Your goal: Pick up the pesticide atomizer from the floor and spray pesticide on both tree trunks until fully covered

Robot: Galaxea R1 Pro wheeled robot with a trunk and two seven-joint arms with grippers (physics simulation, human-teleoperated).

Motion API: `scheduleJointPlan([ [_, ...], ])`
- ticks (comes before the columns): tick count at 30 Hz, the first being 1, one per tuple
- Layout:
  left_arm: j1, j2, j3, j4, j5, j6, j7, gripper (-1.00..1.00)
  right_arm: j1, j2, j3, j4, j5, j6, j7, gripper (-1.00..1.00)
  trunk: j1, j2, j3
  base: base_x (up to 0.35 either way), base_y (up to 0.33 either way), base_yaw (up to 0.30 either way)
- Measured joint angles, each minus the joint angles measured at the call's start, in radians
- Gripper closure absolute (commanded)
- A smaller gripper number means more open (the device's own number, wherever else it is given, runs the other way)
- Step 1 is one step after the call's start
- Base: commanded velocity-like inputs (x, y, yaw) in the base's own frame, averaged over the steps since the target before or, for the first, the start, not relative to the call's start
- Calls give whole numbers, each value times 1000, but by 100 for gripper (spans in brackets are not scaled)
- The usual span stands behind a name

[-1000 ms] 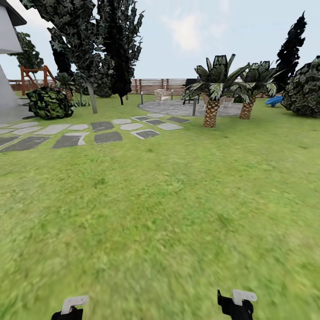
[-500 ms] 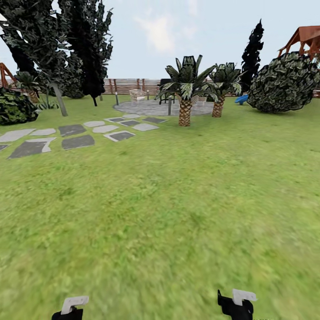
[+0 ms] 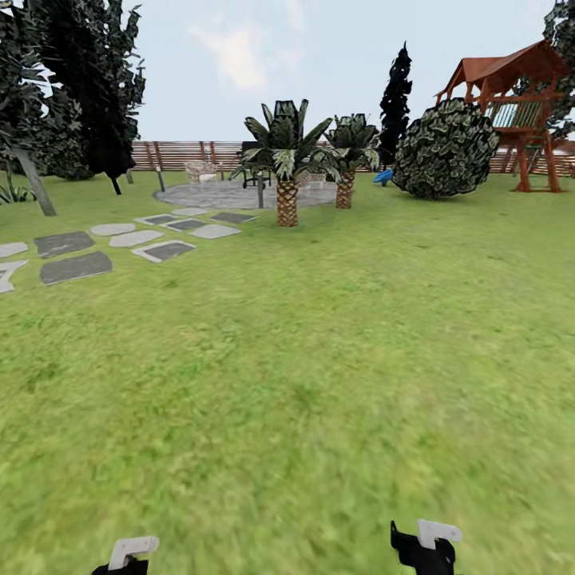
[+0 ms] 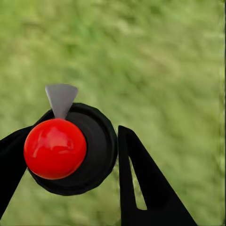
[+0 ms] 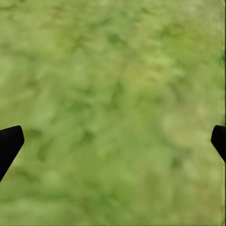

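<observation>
The pick-up part is looking done: in the left wrist view the left pincer (image 4: pixel 70 160) is gripping the pesticide atomizer (image 4: pixel 70 150), its red top (image 4: pixel 55 148) and black body sitting between the two dark fingers (image 4: pixel 141 188), which are closed against it, with only grass beneath. The right pincer (image 5: pixel 113 141) is hanging wide open and holding nothing, its fingertips (image 5: pixel 9 141) showing at the picture's two sides over the lawn (image 5: pixel 113 94). Spraying is not yet begun. In the head view the robot is facing open grass, with stepping stones (image 3: pixel 76 267), two small palms (image 3: pixel 286 172), a round bush (image 3: pixel 446 148) and a wooden playhouse (image 3: pixel 519 104) ahead. No thick pale trunk is appearing among them, as far as the blurred distance lets me judge, so both trees are left to find and cover.
</observation>
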Motion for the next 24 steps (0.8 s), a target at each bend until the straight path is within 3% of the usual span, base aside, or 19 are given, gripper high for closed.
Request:
scheduleJointPlan([
  [24, 1, 0, 0, -1, 0, 0, 0, 100, 0, 0, 0, 0, 0, 0, 0, -100, 0, 0, 0, 121, -254, -300],
])
